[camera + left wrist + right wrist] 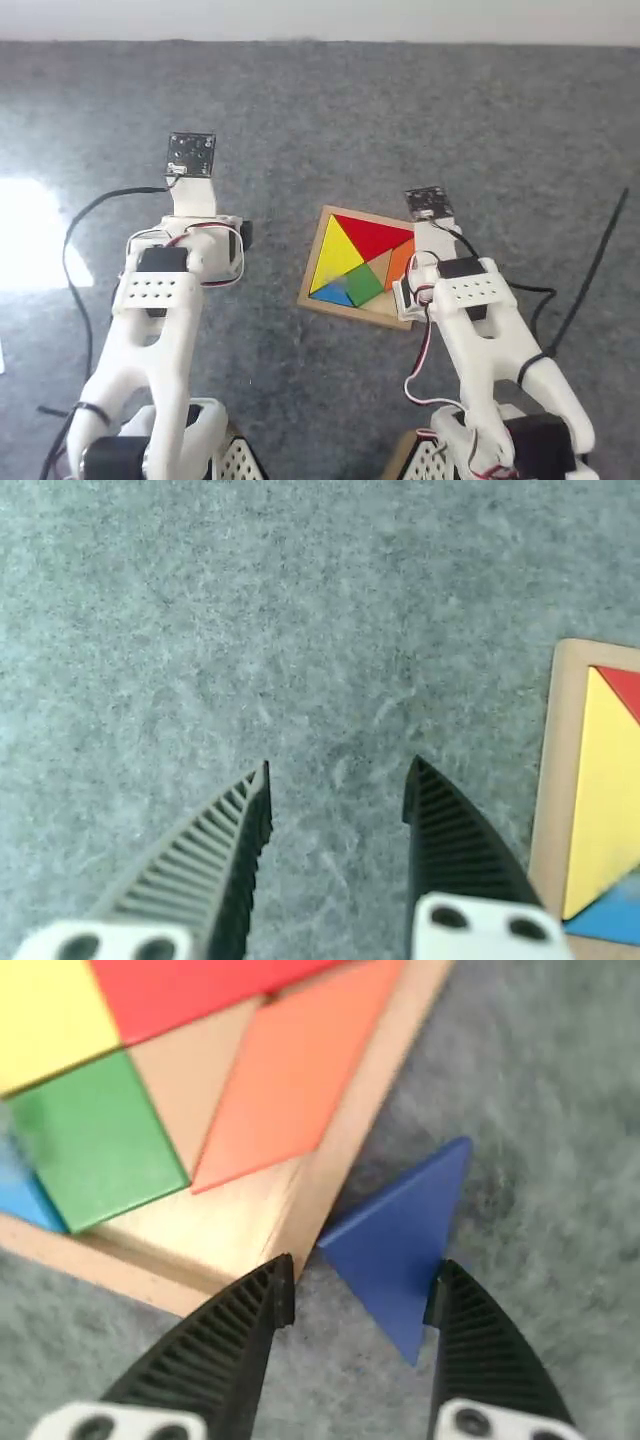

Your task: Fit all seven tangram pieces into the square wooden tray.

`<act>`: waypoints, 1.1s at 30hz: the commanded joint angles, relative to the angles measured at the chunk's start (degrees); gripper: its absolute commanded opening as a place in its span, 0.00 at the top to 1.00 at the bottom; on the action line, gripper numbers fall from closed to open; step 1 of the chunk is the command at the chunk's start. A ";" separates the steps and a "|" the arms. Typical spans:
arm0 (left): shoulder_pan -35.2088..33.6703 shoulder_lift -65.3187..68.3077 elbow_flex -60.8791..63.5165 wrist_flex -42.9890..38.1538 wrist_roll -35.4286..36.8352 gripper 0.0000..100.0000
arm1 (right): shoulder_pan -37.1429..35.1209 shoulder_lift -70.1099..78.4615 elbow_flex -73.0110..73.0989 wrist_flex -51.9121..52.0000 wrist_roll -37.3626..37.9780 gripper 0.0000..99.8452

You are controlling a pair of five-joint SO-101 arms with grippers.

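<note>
R gripper (365,1263) is open, one jaw each side of the dark blue triangle (395,1245), which lies on the mat (540,1110) just outside the tray (355,1110) rim. I think: close gently, lift above rim, then lower flat in bare wood gap (215,1222). L gripper (340,763) open, over mat

Left claw (338,795) open above grey surface (250,630), holding nothing. Wooden tray (558,770) beside it, containing yellow piece (605,790), red piece (625,688), blue piece (612,920).
</note>
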 commanded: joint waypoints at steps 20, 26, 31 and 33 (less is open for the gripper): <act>0.09 0.00 -0.48 -1.41 0.35 0.79 | 1.36 7.78 -4.48 -2.15 -6.24 0.78; 0.18 0.00 -0.48 -1.41 0.35 0.79 | 1.45 14.02 -9.49 1.45 -6.24 0.78; 0.18 0.00 -0.48 -1.41 0.35 0.79 | 3.47 13.49 -9.49 1.98 -5.89 0.78; 0.18 0.00 -0.48 -1.49 0.26 0.79 | 6.29 13.49 -9.32 2.33 -5.80 0.78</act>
